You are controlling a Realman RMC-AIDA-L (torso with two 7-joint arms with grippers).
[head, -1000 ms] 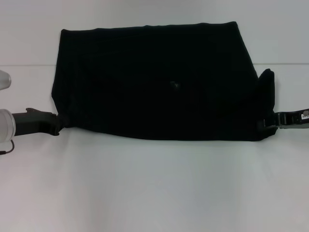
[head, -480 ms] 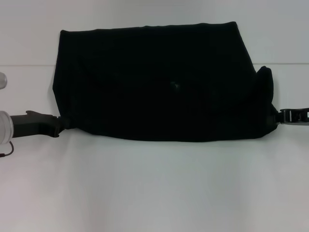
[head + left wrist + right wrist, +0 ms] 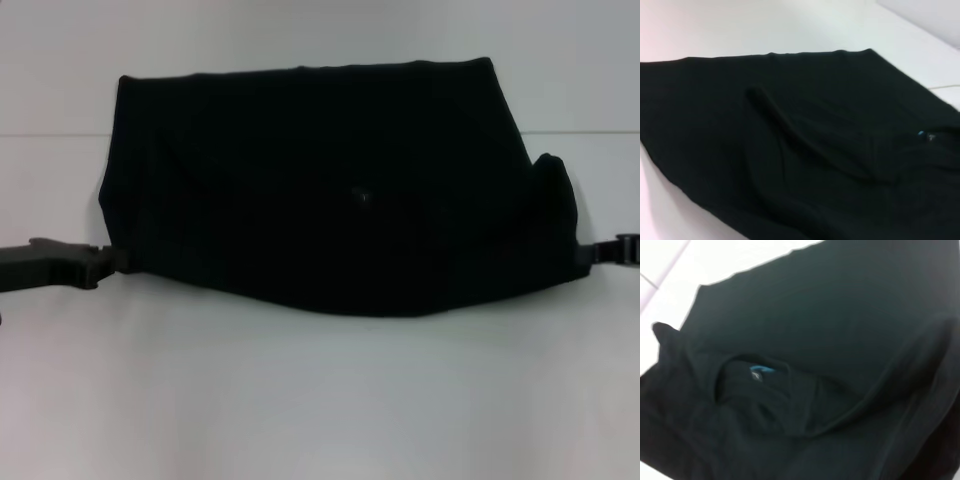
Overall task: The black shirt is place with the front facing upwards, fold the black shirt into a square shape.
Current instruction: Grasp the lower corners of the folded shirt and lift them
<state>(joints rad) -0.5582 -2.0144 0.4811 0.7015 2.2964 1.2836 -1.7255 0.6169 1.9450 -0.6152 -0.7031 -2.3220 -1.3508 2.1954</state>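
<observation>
Left gripper (image 3: 112,262) and right gripper (image 3: 592,254) each clench a black shirt (image 3: 320,190) corner between them; your uneven pull could skew the fold.

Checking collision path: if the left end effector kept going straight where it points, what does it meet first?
The black shirt. The left end effector points inward at its near left corner, apparently already touching; depth is unclear.
</observation>
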